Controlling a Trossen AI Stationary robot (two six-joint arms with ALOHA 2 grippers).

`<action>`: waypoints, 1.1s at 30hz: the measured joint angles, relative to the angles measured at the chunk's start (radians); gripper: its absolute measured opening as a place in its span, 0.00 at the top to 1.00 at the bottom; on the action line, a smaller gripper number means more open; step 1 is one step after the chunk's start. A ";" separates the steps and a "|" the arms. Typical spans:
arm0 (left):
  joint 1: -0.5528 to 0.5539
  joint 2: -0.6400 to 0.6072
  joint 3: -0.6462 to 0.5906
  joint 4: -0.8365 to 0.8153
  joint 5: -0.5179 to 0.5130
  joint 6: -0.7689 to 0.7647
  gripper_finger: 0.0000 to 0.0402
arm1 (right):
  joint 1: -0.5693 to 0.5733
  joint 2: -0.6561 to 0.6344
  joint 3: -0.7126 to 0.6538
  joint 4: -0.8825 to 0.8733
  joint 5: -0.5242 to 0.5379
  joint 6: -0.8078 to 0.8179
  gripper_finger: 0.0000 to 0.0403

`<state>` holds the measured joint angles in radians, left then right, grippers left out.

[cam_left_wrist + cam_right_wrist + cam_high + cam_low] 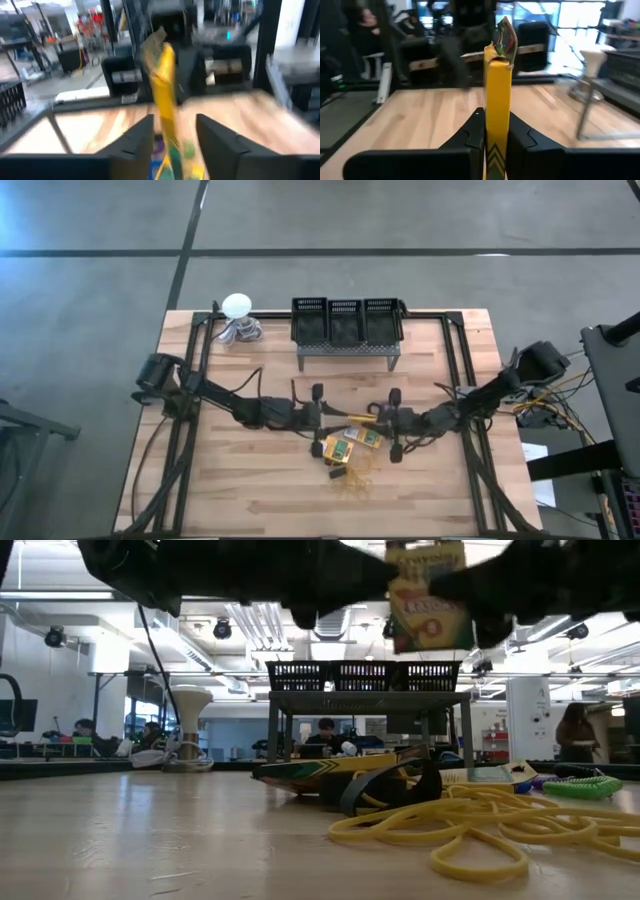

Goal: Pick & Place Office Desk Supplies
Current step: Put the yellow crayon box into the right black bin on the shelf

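Note:
A yellow crayon box (358,421) hangs in the air over the middle of the table, between my two grippers. My right gripper (496,131) comes in from the table's right and is shut on it. My left gripper (172,134) comes in from the left and stands open. Its fingers are on either side of the box (166,95), with a gap showing on each side. Below, more crayon boxes (352,446) lie flat on the wood. Beside them lie yellow rubber bands (470,825) and a black ring (395,786). My right gripper pinches the crayon box by its two broad faces (497,112) between its two fingers. The fingers lie level and come from the table's right. The box stands upright on edge, lifted clear of the table, with its torn flap (505,37) at the top.
A grey perforated stand (346,332) with three black bins is at the far middle. A white ball-shaped object (237,306) is at the far left. A green item (585,786) lies to the right of the rubber bands. Black frame rails (195,380) run along both sides.

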<state>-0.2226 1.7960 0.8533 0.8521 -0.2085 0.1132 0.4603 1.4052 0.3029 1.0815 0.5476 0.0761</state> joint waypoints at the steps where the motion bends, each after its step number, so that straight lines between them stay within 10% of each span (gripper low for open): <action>1: 0.000 -0.010 -0.002 -0.032 -0.001 0.006 0.57 | 0.010 -0.009 -0.010 -0.016 0.020 0.012 0.93; 7: -0.020 -0.115 -0.007 -0.322 -0.004 -0.081 0.45 | 0.052 -0.160 -0.032 -0.196 0.055 0.088 0.93; 11: -0.040 -0.126 -0.009 -0.466 -0.008 -0.231 0.45 | 0.027 -0.332 0.072 -0.655 0.056 0.160 0.93; 19: -0.128 -0.047 -0.077 -0.292 -0.138 -0.276 0.49 | -0.219 -0.500 0.426 -1.386 0.012 0.126 0.93; 33: -0.167 0.007 -0.107 -0.231 -0.323 -0.281 0.51 | -1.108 -0.388 0.626 -1.418 -0.708 0.031 0.93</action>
<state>-0.3901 1.8034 0.7460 0.6209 -0.5316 -0.1680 -0.6476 1.0174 0.9291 -0.3366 -0.1602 0.1070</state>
